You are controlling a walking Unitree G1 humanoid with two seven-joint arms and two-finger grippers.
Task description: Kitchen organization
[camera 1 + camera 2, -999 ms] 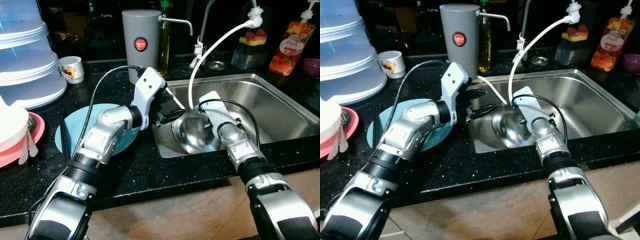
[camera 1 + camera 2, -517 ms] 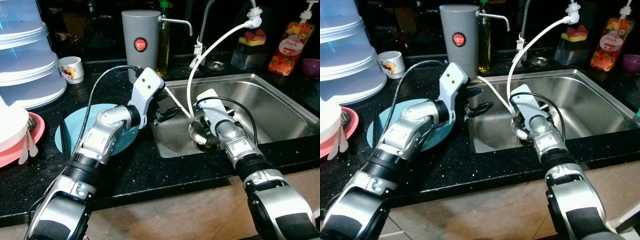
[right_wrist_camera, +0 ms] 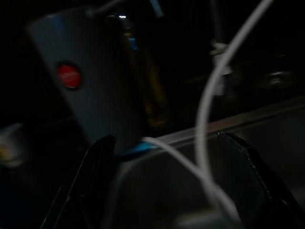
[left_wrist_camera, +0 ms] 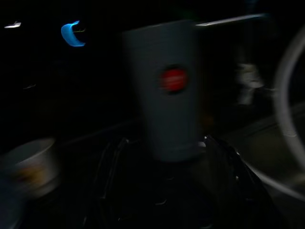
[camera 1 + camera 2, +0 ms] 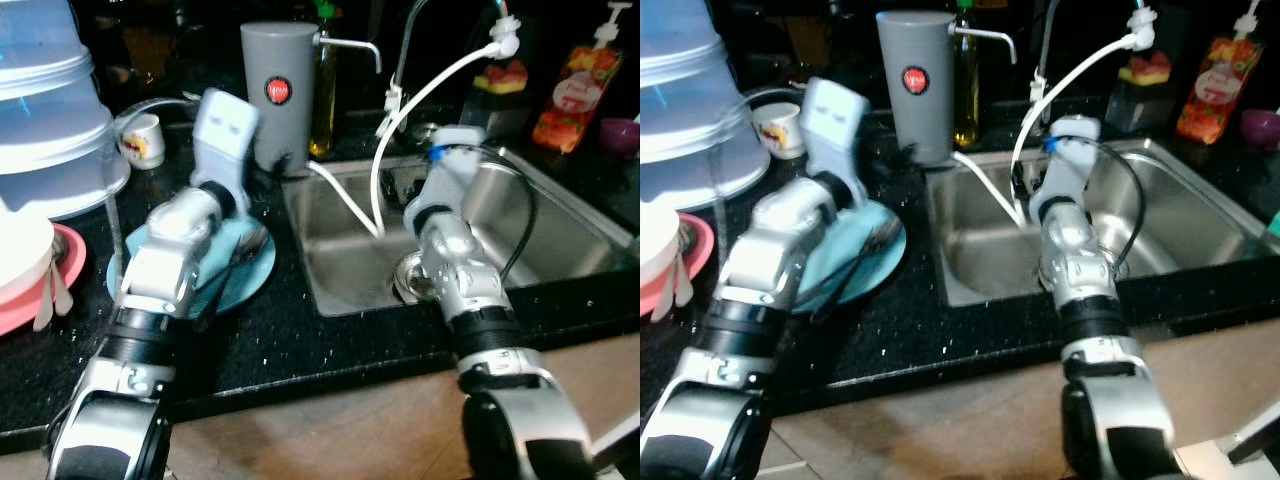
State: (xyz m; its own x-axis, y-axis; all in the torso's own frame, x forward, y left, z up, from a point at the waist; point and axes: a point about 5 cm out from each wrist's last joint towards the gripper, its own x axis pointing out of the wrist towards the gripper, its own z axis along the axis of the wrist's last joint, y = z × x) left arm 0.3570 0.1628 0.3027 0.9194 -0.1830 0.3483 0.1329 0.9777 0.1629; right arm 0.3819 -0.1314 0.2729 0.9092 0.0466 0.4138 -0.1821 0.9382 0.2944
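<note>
The sink is sitting in a black speckled tabletop; a round metal drain is showing at its bottom, beside a white hose. The right gripper is hanging above the basin, fingers spread apart and empty; the left gripper is facing the grey canister, fingers likewise apart. The risk, I judge, is a finger snagging the hose; the room is looking dim, the tabletop crowded with containers and a blue plate.
</note>
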